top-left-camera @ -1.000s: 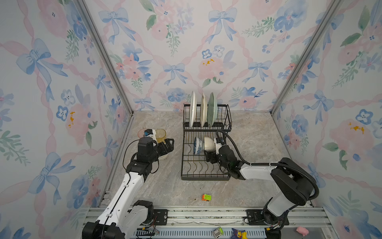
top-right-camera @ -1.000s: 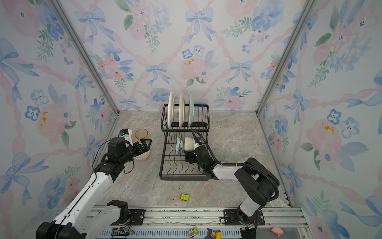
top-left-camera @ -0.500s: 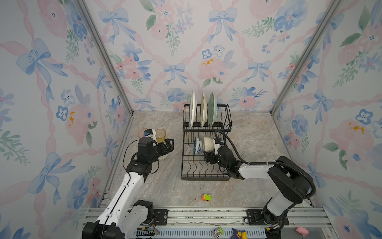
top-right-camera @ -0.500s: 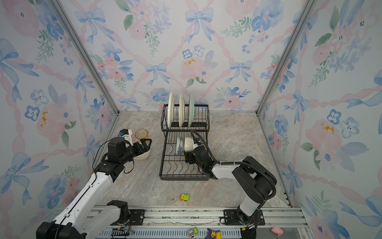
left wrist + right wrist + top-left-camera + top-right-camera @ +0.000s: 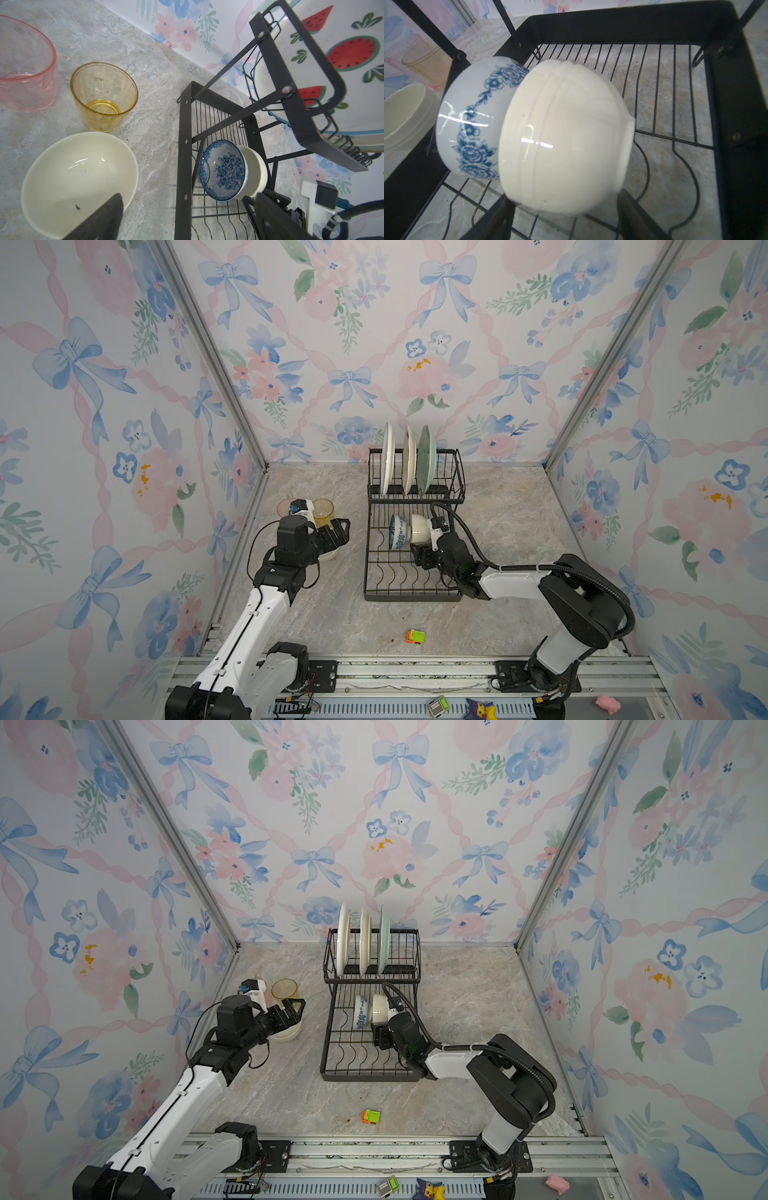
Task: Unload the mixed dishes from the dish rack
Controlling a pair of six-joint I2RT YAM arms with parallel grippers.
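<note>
The black wire dish rack holds three upright plates in its upper basket, the watermelon plate on the left. On the lower tray a blue-patterned bowl and a white bowl lean on their sides, nested. My right gripper straddles the white bowl, open, a finger on each side of it. My left gripper hangs open and empty over a cream bowl on the table left of the rack. An amber tumbler and a pink tumbler stand beside that bowl.
A small orange-green toy block lies on the marble floor in front of the rack. Floral walls close in the left, back and right sides. Small toys lie on the front rail.
The right gripper's jaws have narrowed around the white bowl. The left arm has not moved.
</note>
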